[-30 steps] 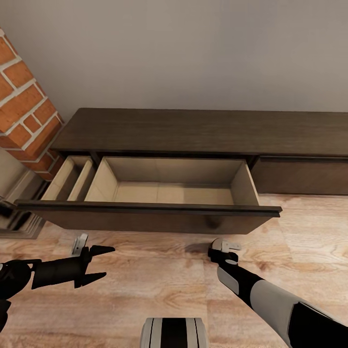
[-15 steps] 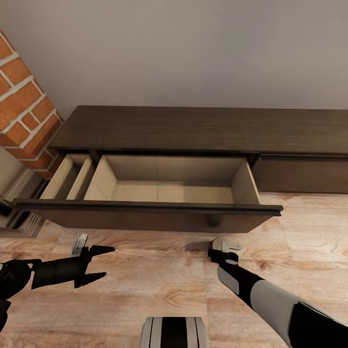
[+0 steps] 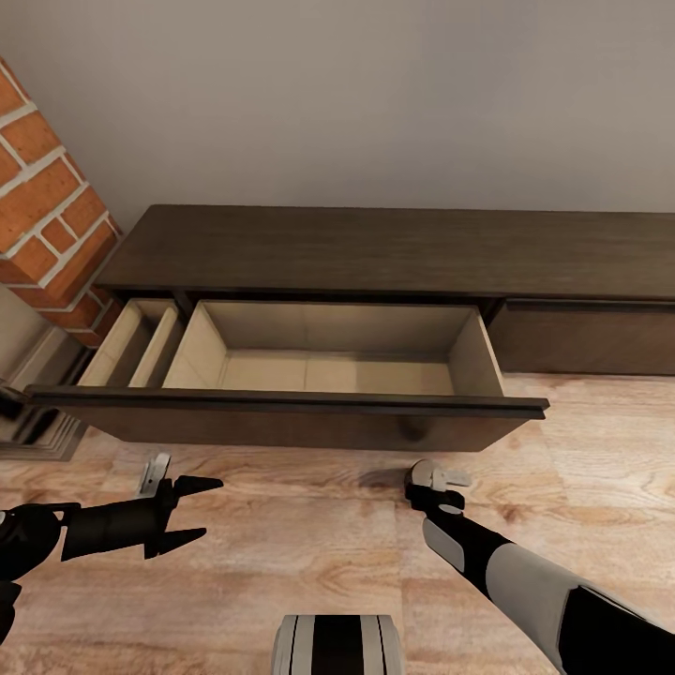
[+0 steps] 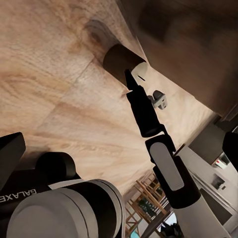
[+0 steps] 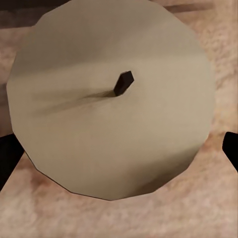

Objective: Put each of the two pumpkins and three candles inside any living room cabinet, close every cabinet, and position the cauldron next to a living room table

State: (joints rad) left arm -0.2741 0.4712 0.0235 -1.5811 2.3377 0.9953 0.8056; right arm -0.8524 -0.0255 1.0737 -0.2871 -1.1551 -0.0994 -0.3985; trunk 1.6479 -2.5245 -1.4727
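Observation:
The cabinet stands against the wall with its wide drawer pulled out, and the pale interior holds nothing. My right gripper hangs low over the floor just in front of that drawer. The right wrist view looks straight down on a beige candle with a dark wick, and my right gripper is open around it with a fingertip on each side. In the left wrist view the candle sits at the tip of the right gripper. My left gripper is open over the floor, holding nothing.
A brick column rises left of the cabinet, with a narrow side compartment open beside the wide drawer. The drawer front to the right is shut. Wood floor stretches between me and the cabinet. My base shows at the lower edge.
The head view has shifted very slightly. Both arms and the drawer stay as they were.

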